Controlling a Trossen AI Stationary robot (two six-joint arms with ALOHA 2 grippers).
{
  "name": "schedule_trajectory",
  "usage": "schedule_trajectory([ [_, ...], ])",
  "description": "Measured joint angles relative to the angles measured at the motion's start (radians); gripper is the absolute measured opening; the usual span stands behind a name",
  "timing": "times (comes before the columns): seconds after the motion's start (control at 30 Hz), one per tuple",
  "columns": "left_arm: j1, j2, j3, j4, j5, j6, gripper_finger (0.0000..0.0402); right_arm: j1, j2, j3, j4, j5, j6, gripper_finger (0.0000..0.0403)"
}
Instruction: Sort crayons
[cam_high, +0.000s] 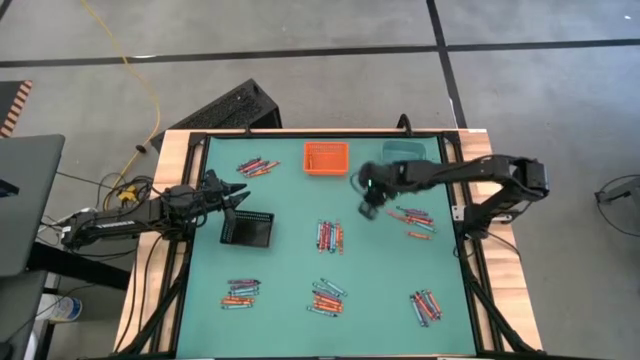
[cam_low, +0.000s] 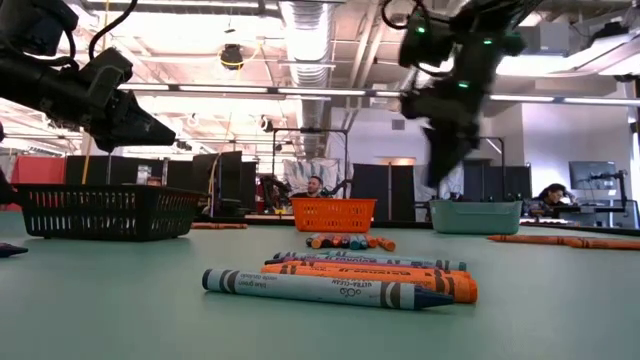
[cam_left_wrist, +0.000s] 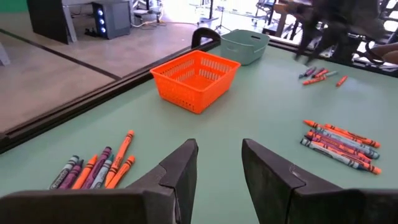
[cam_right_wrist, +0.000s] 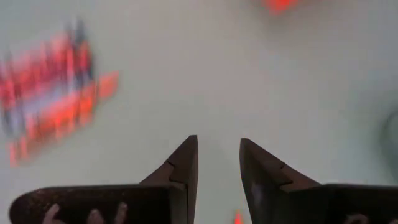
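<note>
Six groups of crayons: the crayons lie in loose clusters on the green table (cam_high: 290, 300), none in a gripper.
Crayon cluster, far left: near the table's far edge (cam_high: 256, 166), beside the orange bin.
Crayon cluster, centre: in the middle of the table (cam_high: 330, 236).
Crayon cluster, right (cam_high: 415, 220): just beside the right gripper.
Crayon clusters, near edge: three groups, left (cam_high: 240, 293), middle (cam_high: 325, 297) and right (cam_high: 425, 306).
Orange bin: at the far edge (cam_high: 326, 158); contents not clear from above.
Teal bin (cam_high: 405, 151): at the far edge, right of the orange bin, partly under the right arm.
Black bin: on the left side of the table (cam_high: 247, 229), just in front of the left gripper.
Right gripper: raised above the table between the orange bin and the right cluster (cam_high: 369, 207); fingers parted with a narrow gap, nothing between them; its wrist view is blurred.
Left gripper: over the far rim of the black bin (cam_high: 237, 197); fingers parted with a narrow gap (cam_left_wrist: 217, 174), holding nothing.
</note>
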Motion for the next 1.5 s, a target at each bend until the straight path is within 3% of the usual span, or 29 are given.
schedule_trajectory([
  [0.13,0.0,0.0,0.0,0.0,0.0,0.0,0.0116,-0.156,0.005,0.021,0.173,-0.027,0.001,0.0111],
  [0.27,0.0,0.0,0.0,-0.004,0.002,-0.001,0.0116,-0.303,0.048,0.02,0.309,-0.157,0.06,0.0111],
  [0.4,0.0,0.0,0.0,-0.006,0.002,0.001,0.0116,-0.383,0.125,0.062,0.338,-0.226,0.091,0.0111],
  [0.87,0.0,0.0,0.0,-0.041,0.004,-0.005,0.0116,-0.387,0.377,0.299,0.197,-0.197,0.071,0.0111],
  [1.5,0.0,0.0,0.0,-0.049,0.002,-0.01,0.0116,-0.378,0.441,0.324,0.2,-0.181,0.079,0.0101],
])
